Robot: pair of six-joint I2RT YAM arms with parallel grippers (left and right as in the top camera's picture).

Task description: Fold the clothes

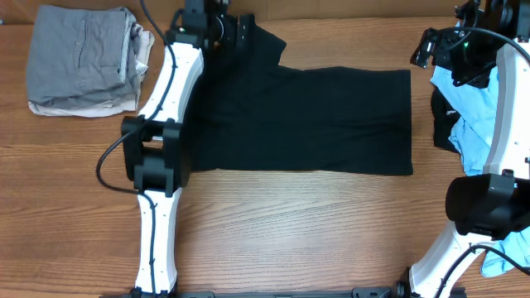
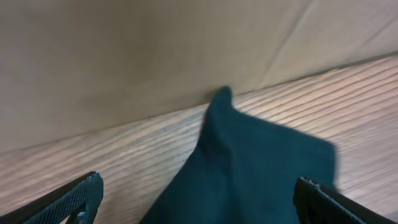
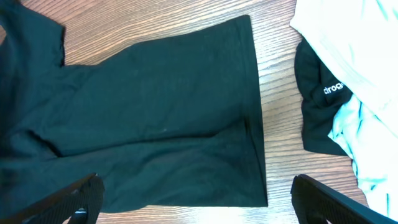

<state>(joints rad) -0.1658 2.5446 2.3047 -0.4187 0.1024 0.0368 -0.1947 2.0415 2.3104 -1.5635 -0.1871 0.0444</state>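
Left gripper [image 2: 198,194] and right gripper [image 3: 196,194] hold jaws apart, empty. Grey pile [image 1: 83,62] sits folded at ten o'clock; black shirt [image 1: 315,120] and three-o'clock heap [image 1: 470,136] seem unfolded.

Wood table [image 1: 290,232] carries black shirt [image 1: 315,120], folded stack [image 1: 79,62], heap [image 1: 466,136].

bare desk [image 1: 290,232] along the near edge, folded pile [image 1: 83,62] far left, heaped clothes [image 1: 472,124] crowding the right
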